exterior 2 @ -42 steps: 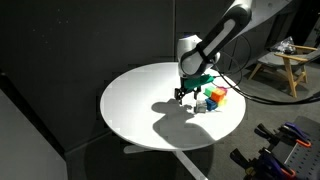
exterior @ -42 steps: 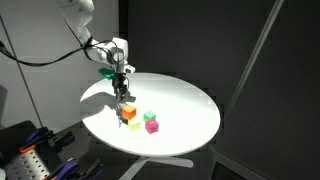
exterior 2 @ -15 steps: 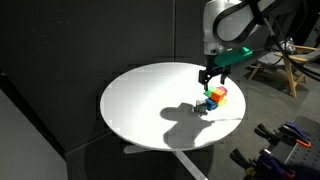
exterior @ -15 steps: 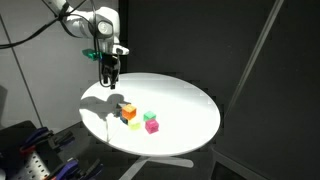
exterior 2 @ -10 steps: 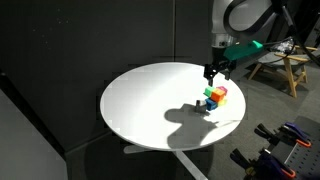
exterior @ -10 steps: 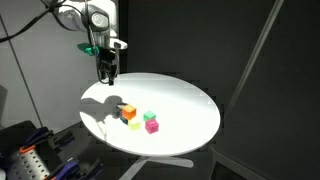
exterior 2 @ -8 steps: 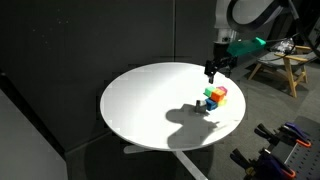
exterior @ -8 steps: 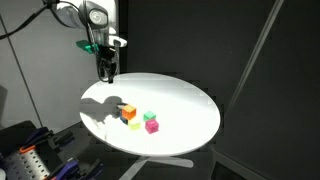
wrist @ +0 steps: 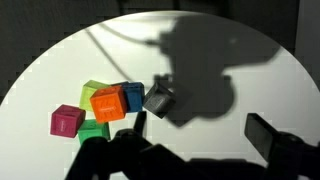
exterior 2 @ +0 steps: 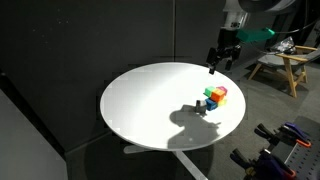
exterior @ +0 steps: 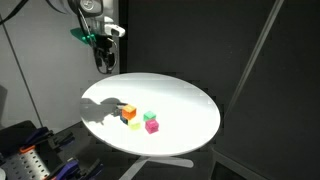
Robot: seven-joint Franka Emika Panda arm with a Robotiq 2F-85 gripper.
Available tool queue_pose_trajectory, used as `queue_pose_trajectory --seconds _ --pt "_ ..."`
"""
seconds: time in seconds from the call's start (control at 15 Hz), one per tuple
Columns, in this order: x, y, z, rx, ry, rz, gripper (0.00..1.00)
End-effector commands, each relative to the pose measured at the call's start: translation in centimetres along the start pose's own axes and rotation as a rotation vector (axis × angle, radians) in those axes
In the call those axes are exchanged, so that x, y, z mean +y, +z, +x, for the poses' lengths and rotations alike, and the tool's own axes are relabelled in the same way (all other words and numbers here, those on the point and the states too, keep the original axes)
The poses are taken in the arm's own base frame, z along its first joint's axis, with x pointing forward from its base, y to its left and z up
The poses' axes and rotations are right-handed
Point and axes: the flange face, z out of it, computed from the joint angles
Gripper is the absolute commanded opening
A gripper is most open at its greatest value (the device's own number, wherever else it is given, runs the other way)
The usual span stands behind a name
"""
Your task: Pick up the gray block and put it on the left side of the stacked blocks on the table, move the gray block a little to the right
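The gray block [wrist: 158, 99] lies tilted on the white round table [wrist: 262, 80], touching the blue block [wrist: 133, 96] of the cluster. The orange block [wrist: 106, 103] sits stacked in that cluster, with magenta [wrist: 67, 121] and green [wrist: 93, 130] blocks beside it. In both exterior views the cluster [exterior: 138, 118] [exterior 2: 213, 97] sits on the table, and the gray block [exterior 2: 200, 108] is at its edge. My gripper [wrist: 200, 130] is open and empty. It hangs high above the table [exterior: 104, 62] [exterior 2: 215, 65], well clear of the blocks.
The table [exterior: 190, 100] is bare apart from the blocks, and its edge lies close to the cluster [exterior 2: 235, 115]. Dark walls stand behind it. A wooden armchair [exterior 2: 285, 65] and tool clutter [exterior 2: 290, 135] stand beyond it; more clutter [exterior: 30, 150] sits low beside it.
My gripper has risen from just above the blocks to high over the table's edge. The gray block stays on the table beside the cluster.
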Motion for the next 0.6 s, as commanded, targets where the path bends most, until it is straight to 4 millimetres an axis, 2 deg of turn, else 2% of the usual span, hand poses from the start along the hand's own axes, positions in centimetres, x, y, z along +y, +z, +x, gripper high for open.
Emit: queue_pose_trajectory --seconds 0.0,0.53 --pt "0.6 -1.9 -1.7 0.023 -0.014 0.002 1.0" --pt "1.0 -3.7 -3.9 0.021 -0.013 -0.038 1.0"
